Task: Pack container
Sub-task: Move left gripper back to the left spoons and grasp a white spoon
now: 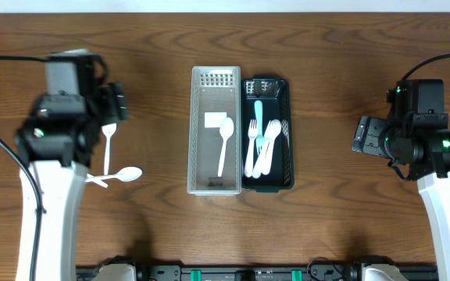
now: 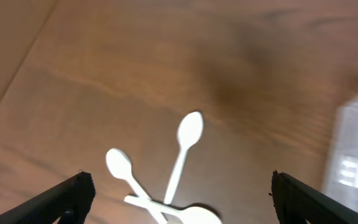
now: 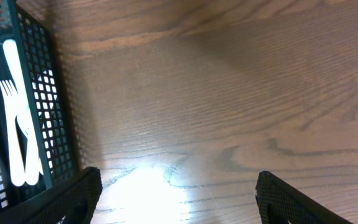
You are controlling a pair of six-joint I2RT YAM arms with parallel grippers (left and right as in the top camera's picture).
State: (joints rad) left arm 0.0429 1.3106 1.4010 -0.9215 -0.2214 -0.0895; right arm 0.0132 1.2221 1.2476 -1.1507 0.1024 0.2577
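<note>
Found one spoon (image 1: 224, 144) in white container (image 1: 196, 133), forks (image 1: 262, 148) in black container (image 1: 289, 133). Noted three spoons (image 2: 188, 132) unpacked, ahead of the open, empty left fingers (image 2: 67, 196); right fingers (image 3: 73, 193) likewise open, empty.

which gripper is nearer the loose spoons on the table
Left. The left gripper hangs high over the loose spoons; the right gripper is far off, beyond the black basket.

Overhead: straight down, far, whole counter (image 1: 326, 47).
Left wrist: high, oblique, near white spoons (image 2: 189, 130).
Right wrist: close, black basket (image 3: 58, 106) edge.
Both spots also appear overhead.
</note>
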